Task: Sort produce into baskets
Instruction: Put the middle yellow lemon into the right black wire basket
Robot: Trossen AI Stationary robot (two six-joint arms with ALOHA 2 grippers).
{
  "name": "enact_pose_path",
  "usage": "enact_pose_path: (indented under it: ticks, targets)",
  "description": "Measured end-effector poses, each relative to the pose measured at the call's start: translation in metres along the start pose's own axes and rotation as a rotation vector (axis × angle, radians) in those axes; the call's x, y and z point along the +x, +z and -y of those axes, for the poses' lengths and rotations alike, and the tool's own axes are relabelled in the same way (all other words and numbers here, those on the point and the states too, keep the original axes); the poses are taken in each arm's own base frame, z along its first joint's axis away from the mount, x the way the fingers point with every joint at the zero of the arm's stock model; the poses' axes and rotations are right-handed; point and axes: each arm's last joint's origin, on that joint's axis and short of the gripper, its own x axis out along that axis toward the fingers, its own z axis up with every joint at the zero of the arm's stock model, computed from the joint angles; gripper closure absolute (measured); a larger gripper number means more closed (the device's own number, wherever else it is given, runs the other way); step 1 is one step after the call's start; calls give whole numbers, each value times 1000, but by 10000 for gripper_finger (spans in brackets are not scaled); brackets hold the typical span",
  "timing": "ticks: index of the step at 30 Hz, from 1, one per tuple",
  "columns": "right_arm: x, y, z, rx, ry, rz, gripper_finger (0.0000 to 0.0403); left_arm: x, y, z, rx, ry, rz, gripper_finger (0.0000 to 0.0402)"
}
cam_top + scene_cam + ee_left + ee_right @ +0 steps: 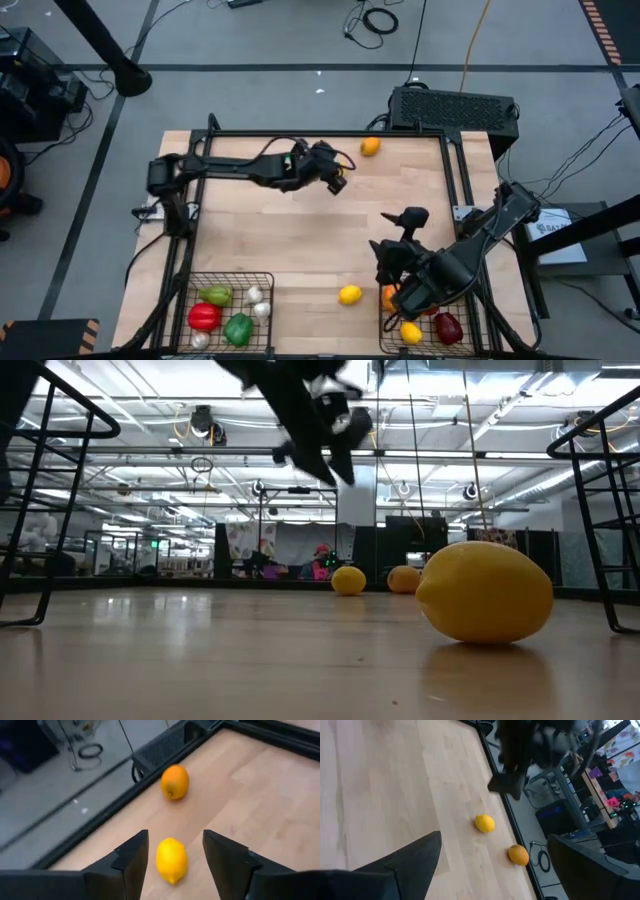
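One camera hangs overhead, looking straight down on the whole bench (300, 240). Another sits at bench level, close behind a lemon (485, 592), facing level across the wood into the room. The camera on the left wrist peers steeply down between its own fingers (131, 862) at a far lemon (171, 860) with an orange (175, 782) just beyond. The right wrist camera looks across from farther off and shares that same pair.

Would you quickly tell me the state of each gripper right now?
Left gripper: open, above a lemon, holding nothing.
Right gripper: open, empty, near the right basket.
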Motion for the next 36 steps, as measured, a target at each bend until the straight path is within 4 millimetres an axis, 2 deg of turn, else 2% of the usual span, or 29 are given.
enact_pose_path:
  ticks: [4, 11, 15, 19, 25, 31, 36]
  targets:
    - [-9, -1, 10, 52, 21, 23, 50, 35, -9, -1, -59, -59, -29, 198]
    - [-13, -2, 16, 84, 28, 36, 50, 71, -29, 5, -107, -80, -76, 197]
    - [-13, -2, 16, 84, 28, 36, 50, 80, -37, 9, -95, -97, -98, 185]
    - [-13, -2, 16, 83, 28, 36, 50, 94, -50, 9, -53, -84, -141, 143]
    - [-13, -2, 16, 83, 27, 35, 50, 94, -49, 7, -11, -115, -149, 87]
    - [-13, -2, 16, 83, 27, 35, 50, 110, -57, -7, -3, -132, -217, 76]
    - [-13, -2, 15, 82, 27, 35, 50, 119, -68, -4, -13, -125, -251, 77]
